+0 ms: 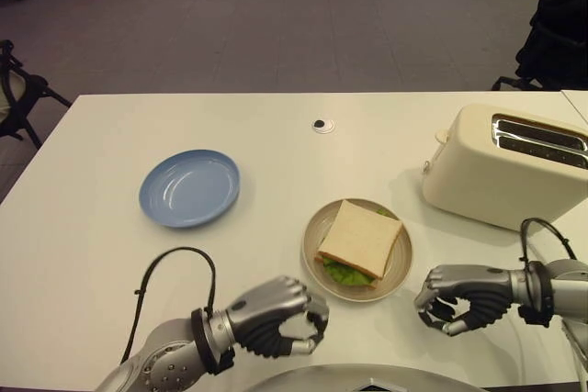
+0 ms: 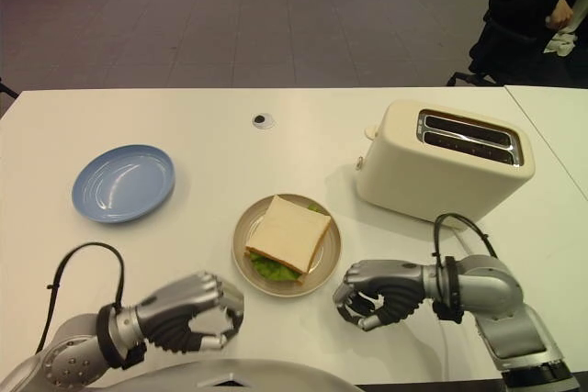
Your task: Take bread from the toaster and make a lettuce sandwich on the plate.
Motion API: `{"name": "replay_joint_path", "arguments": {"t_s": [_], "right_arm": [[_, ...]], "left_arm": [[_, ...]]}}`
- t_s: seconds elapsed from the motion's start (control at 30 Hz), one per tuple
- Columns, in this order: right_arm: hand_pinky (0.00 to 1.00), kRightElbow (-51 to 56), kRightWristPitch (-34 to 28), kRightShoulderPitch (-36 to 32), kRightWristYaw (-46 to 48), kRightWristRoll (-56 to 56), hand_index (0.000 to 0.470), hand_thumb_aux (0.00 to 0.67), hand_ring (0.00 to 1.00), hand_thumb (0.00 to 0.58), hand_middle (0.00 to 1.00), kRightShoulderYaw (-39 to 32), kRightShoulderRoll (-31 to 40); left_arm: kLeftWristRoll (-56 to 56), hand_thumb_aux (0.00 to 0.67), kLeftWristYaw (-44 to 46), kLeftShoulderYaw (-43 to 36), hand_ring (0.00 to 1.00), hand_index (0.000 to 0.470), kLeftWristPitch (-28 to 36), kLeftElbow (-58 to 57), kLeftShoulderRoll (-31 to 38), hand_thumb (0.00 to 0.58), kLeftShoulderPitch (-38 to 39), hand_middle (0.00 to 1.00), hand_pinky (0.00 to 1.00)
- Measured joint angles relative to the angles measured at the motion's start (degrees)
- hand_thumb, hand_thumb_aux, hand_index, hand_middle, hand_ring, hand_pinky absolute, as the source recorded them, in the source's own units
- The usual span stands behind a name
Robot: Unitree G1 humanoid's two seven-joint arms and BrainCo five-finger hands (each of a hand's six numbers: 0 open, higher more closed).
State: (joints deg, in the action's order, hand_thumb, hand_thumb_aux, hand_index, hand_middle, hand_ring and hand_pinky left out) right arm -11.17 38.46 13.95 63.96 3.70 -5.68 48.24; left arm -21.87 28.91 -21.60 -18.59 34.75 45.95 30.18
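The sandwich [image 1: 360,239] sits on the tan plate [image 1: 405,259] at the middle of the counter [image 1: 110,254], near the front edge. The top slice covers nearly everything. Only a fringe of lettuce [image 1: 347,273] shows at its near edge, and a bit of the bread under that. The slice is close to square, so I can't pick a long axis; it lies flat and askew, one corner aimed at the toaster [image 1: 487,172]. The toaster stands to the right, lengthways across the counter, its slots [image 1: 539,140] facing up and too dark to see into. The left hand [image 1: 276,319] and right hand [image 1: 459,298] flank the plate, both curled closed on nothing. A blue plate [image 1: 189,188] lies well apart to the left.
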Motion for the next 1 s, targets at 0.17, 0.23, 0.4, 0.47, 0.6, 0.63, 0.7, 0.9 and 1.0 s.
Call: {"name": "replay_joint_path", "arguments": {"t_s": [0.17,0.23,0.4,0.47,0.6,0.63,0.7,0.9,1.0], "right_arm": [[1.00,8.1,6.9,-4.5,-8.3,13.1,0.470,0.670,1.00,0.580,1.00,-5.0,-1.7],[1.00,10.2,7.8,-6.1,-12.7,15.5,0.470,0.670,1.00,0.580,1.00,-6.2,-3.7],[1.00,17.1,8.2,-12.0,-25.9,21.8,0.470,0.670,1.00,0.580,1.00,-9.2,-10.6],[1.00,22.2,6.5,-16.5,-31.2,24.6,0.470,0.670,1.00,0.580,1.00,-10.9,-14.6],[1.00,34.4,1.6,-26.9,-40.1,27.7,0.470,0.670,1.00,0.580,1.00,-13.0,-21.0],[1.00,37.4,0.7,-29.4,-41.7,28.1,0.470,0.670,1.00,0.580,1.00,-13.3,-21.9],[1.00,44.4,-0.8,-34.8,-45.4,28.7,0.470,0.670,1.00,0.580,1.00,-14.1,-23.9],[0.92,56.1,0.6,-43.1,-52.9,29.1,0.066,0.095,0.92,0.152,0.92,-15.2,-26.2],[0.91,49.4,5.2,-39.1,-52.1,26.0,0.000,0.000,0.91,0.000,0.91,-14.3,-23.1]], "left_arm": [[-10.2,0.670,2.8,-6.4,1.00,0.470,0.4,-5.3,-3.3,0.580,-5.7,1.00,1.00],[-15.2,0.670,-0.6,-7.6,1.00,0.470,-1.1,-8.1,-5.7,0.580,-9.3,1.00,1.00],[-24.5,0.670,-15.6,-8.1,1.00,0.470,-2.8,-19.5,-11.2,0.580,-20.6,1.00,1.00],[-27.7,0.670,-21.9,-7.2,1.00,0.470,-2.5,-25.5,-12.7,0.580,-25.3,1.00,1.00],[-31.9,0.670,-31.8,-6.5,1.00,0.470,-1.3,-39.0,-14.7,0.580,-36.1,1.00,1.00],[-32.3,0.670,-33.3,-6.5,1.00,0.470,-1.3,-41.7,-15.1,0.580,-38.1,1.00,1.00],[-33.2,0.670,-36.8,-6.9,1.00,0.470,-1.6,-47.3,-15.8,0.580,-42.0,1.00,1.00],[-33.5,0.641,-43.1,-8.0,1.00,0.450,-3.3,-55.7,-16.1,0.579,-47.4,1.00,1.00],[-31.1,0.413,-41.5,-6.5,0.87,0.289,-3.2,-49.2,-14.2,0.494,-42.3,0.87,0.87]]}}
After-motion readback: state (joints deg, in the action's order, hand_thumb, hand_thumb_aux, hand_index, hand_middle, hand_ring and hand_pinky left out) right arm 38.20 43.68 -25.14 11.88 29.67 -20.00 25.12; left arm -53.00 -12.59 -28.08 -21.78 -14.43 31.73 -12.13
